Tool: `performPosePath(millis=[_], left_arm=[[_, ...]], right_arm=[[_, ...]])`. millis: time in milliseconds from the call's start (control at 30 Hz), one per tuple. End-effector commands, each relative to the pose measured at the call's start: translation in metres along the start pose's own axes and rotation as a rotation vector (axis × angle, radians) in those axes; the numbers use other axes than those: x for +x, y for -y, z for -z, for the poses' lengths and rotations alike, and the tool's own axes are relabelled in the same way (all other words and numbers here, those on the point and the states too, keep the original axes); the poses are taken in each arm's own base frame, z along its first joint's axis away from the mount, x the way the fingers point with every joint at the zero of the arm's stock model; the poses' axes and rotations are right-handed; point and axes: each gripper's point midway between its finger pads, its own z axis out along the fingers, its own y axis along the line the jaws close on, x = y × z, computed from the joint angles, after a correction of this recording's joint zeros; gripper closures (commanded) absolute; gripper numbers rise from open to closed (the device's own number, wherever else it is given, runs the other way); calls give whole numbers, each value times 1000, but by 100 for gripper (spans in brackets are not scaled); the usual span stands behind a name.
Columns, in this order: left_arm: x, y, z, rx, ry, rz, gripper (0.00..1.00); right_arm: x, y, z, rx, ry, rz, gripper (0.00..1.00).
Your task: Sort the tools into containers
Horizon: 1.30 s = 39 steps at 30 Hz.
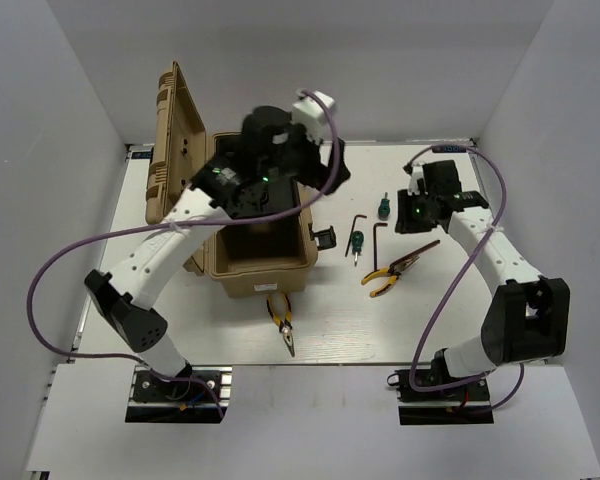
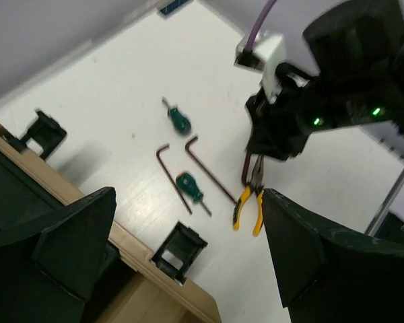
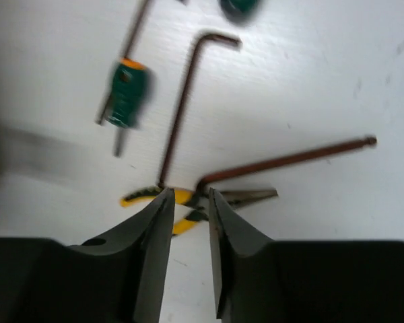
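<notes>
My right gripper (image 3: 188, 192) hovers low over yellow-handled pliers (image 3: 182, 202) on the white table, jaws a narrow gap apart and nothing between them. Beside the pliers lie thin dark hex keys (image 3: 185, 108) (image 3: 289, 160) and a green-handled screwdriver (image 3: 126, 97). From above, that group sits right of the tan box (image 1: 265, 285): pliers (image 1: 400, 268), hex keys (image 1: 360, 222) (image 1: 377, 238), screwdrivers (image 1: 383, 206) (image 1: 356, 243), with the right gripper (image 1: 417, 215) beside them. More pliers (image 1: 282, 322) lie in front of the box. My left gripper (image 1: 315, 180) (image 2: 188, 202) hangs wide open and empty over the box's right rim.
The box's lid (image 1: 175, 140) stands open to the left. Black latches (image 2: 178, 252) (image 2: 40, 131) stick out from the box's right wall. White walls close the table at the back and sides. A purple cable (image 1: 450, 290) loops beside the right arm.
</notes>
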Motion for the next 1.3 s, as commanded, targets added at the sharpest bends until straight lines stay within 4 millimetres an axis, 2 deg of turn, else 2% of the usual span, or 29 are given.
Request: performPosePath(millis=[0,67,100,133,167,200,233,267,300,333,367,400,433,467,533,567,600,667,733,767,800,833,867,900,933,1033,1133,1167,1267], left_arm=[[38,5,-6,-103,-134,-89,0],[54,15,-10,-92,-171,-112,0],[56,21,-14,-77,-163,-127,0],[66,31,-12,-55,-183,-145,4],[65,41,-7,-17,-173,-147,6],[79,47,-6,0,-192,-162,10],[83,52,-2,19,-194,-165,21],[81,55,10,34,-181,-163,28],[80,62,14,50,-163,-168,36],[97,63,18,49,-195,-160,58],[96,63,22,49,-185,-149,65],[99,66,31,49,-182,-144,68],[108,70,36,56,-204,-130,66],[105,69,38,46,-194,-120,62],[116,72,44,52,-232,-117,40],[121,82,47,69,-252,-106,29],[132,80,46,64,-288,-108,25],[150,91,53,77,-351,-104,18],[172,90,63,58,-414,-103,17],[175,95,67,55,-416,-81,17],[181,90,77,33,-423,-63,17],[185,88,83,0,-423,-53,17],[196,88,87,-22,-441,-6,17],[201,87,93,-46,-444,12,17],[200,84,100,-64,-429,42,17],[233,79,113,-113,-473,93,17],[248,83,119,-117,-496,128,17],[248,84,122,-117,-491,130,17],[256,81,126,-141,-502,140,17]], right_arm=[[41,36,2,125,-112,-42,68],[53,35,5,111,-131,-54,68],[61,38,7,98,-157,-16,58],[62,23,12,-13,-148,37,51],[67,20,18,-41,-152,63,43],[71,18,19,-65,-145,131,34],[78,18,18,-96,-144,202,31],[72,23,17,-97,-102,278,29],[83,23,16,-108,-104,309,29],[81,19,14,-158,-80,383,29],[81,18,13,-182,-68,446,29],[83,19,7,-190,-75,456,36],[80,17,3,-209,-83,453,41],[83,20,-2,-199,-106,418,50],[72,30,-8,-133,-154,317,72],[64,29,-10,-143,-168,277,72],[69,28,-9,-147,-200,250,69],[63,21,-7,-177,-185,255,46],[75,9,-2,-251,-184,298,30],[69,5,7,-269,-134,322,27],[69,3,9,-291,-113,392,26],[81,-11,10,-376,-106,399,26],[81,-18,20,-405,-73,432,26],[91,-22,19,-452,-58,532,26],[97,-39,25,-553,-24,558,28],[118,-54,31,-700,71,822,32],[130,-54,22,-753,37,916,33],[122,-53,22,-751,52,952,35],[118,-46,14,-737,61,1065,35]])
